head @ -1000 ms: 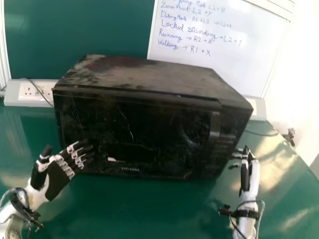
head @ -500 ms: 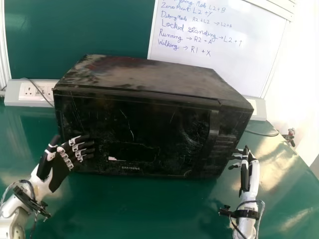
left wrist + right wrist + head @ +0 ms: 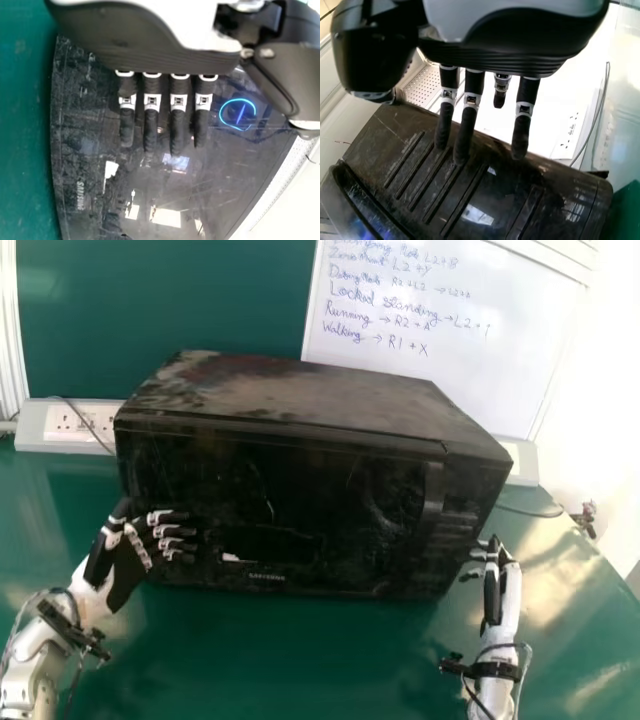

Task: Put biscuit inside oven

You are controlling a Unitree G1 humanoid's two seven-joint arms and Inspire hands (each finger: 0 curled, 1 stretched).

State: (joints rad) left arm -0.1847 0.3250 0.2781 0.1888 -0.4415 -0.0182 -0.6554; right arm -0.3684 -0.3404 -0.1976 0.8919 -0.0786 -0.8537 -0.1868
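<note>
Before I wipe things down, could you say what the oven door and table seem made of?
The oven door looks like glossy black glass or plastic, showing reflections and scratches; the table perhaps smooth green laminate, given its soft glare.

Oven [image 3: 320, 480] shut on worktop [image 3: 300, 670]. Left hand [image 3: 126, 575] at door's left, right hand [image 3: 492, 595] by right end, whiteboard [image 3: 490, 380] behind.

The left hand [image 3: 126, 565] hung before the oven's [image 3: 320, 490] left part (thumb raised), fingers straight; the right hand [image 3: 492, 585] was near its right end, fingers mostly straight.
</note>
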